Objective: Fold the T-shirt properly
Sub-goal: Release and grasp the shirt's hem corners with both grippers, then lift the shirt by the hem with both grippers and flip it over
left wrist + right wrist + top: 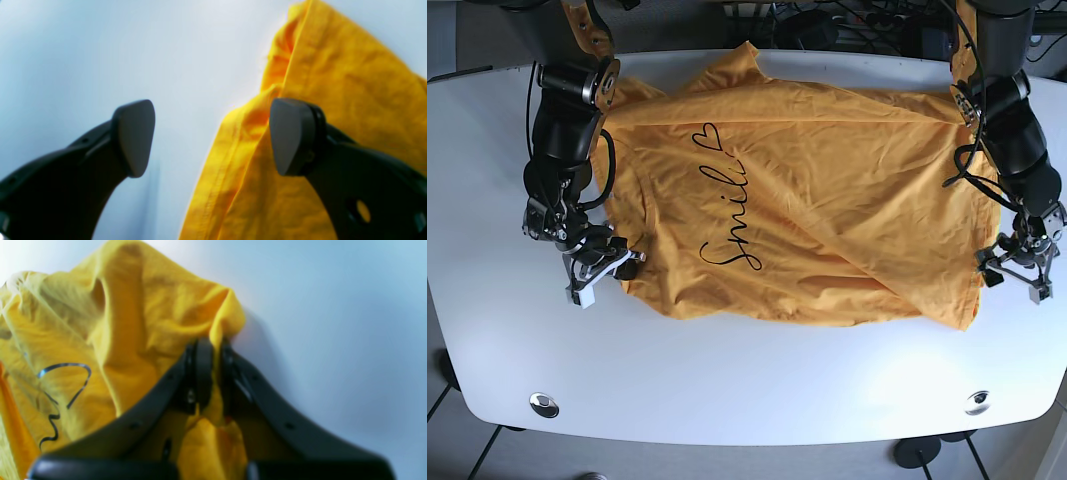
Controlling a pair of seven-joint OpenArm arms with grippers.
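Observation:
A yellow T-shirt (807,200) with black "Smile" lettering lies spread and wrinkled on the white table (747,380). My right gripper (605,266), at the left of the base view, is shut on a bunched fold of the shirt's edge. In the right wrist view its jaws (215,373) pinch yellow fabric (133,323). My left gripper (1019,272) is at the shirt's opposite edge and is open. In the left wrist view (211,138) one finger (290,136) is over the shirt (350,83) and the other (133,136) is over bare table, with the hem between them.
Two round metal fittings (544,404) (977,402) sit near the table's front edge. Cables (847,20) lie behind the table's back edge. Bare white table surrounds the shirt in front and at both sides.

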